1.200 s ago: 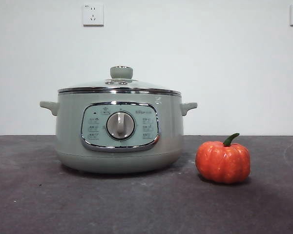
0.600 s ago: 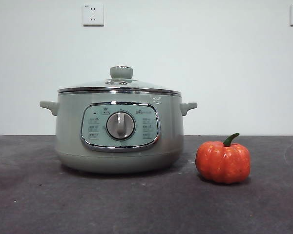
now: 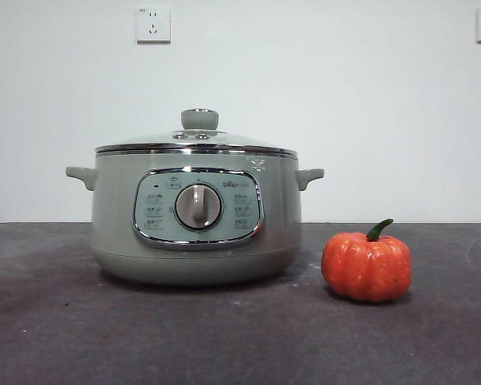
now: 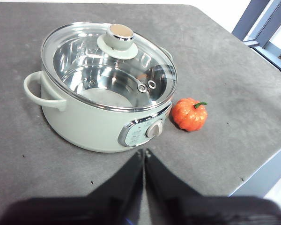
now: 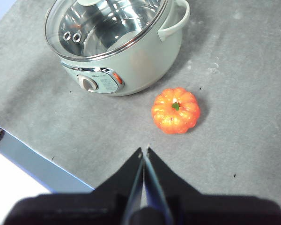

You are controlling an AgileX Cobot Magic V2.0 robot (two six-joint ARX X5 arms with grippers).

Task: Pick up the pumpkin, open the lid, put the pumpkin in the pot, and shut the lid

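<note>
From the front you saw the pot (image 3: 196, 215) standing on the dark grey worktop (image 3: 240, 337) with the lid (image 3: 196, 143) seated on its rim and the dial facing the camera. The pumpkin (image 3: 366, 265) sat on the worktop just beside the pot, on the side of one small handle, apart from it and upright with its green stem curving up. No arm showed in that view, only two wall sockets (image 3: 153, 24) on the white wall behind.

Your left wrist view gave what the front could not: the lid (image 4: 109, 65) was clear glass, and through it the shiny metal inside of the pot (image 4: 100, 117) looked bare. It also showed the pumpkin (image 4: 189, 114) near the control panel, and blue-grey frame bars (image 4: 264, 23) past the worktop's edge. The left claw (image 4: 144, 151) hung above the worktop in front of the pot, its jaws pressed together and holding nothing.

Your right wrist view looked down on the pumpkin (image 5: 175, 110) from above, stem at the centre, with the pot (image 5: 126, 51) beyond it. The right claw (image 5: 144, 150) hovered short of the pumpkin, jaws closed to a thin slit, gripping nothing. Nothing lay between either claw and the pumpkin or the lid's knob.
</note>
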